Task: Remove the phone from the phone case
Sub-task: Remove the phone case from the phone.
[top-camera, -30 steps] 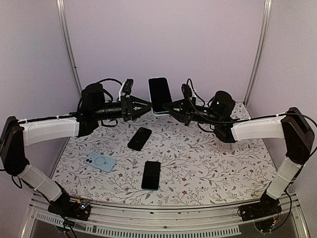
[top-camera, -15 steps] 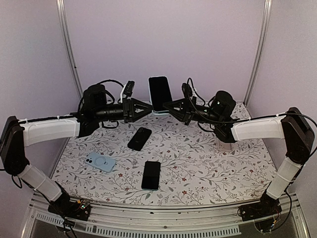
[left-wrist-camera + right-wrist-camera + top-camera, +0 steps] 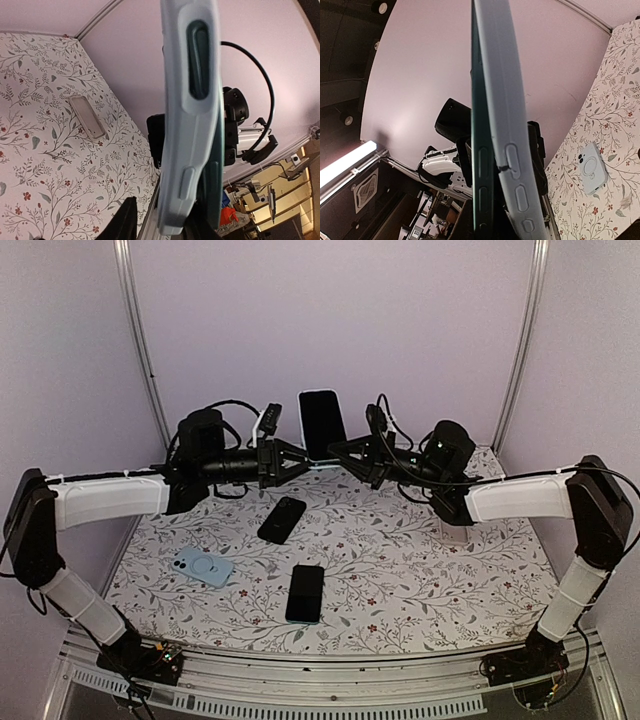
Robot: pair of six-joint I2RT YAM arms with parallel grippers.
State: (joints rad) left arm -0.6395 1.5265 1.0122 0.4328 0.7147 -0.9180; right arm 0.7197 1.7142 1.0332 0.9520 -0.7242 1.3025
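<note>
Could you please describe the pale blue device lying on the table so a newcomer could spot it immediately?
On the floral table, three flat devices lie near the middle. The pale blue device is the leftmost of them. Unlike the two black phones, it is light-coloured with a white ring on top.

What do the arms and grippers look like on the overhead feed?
Both match: the left arm and right arm have white, boxy link covers between rounded black joints. The left gripper and right gripper are black, with fingers narrowing to a point. Loose black cables loop over each wrist.
</note>
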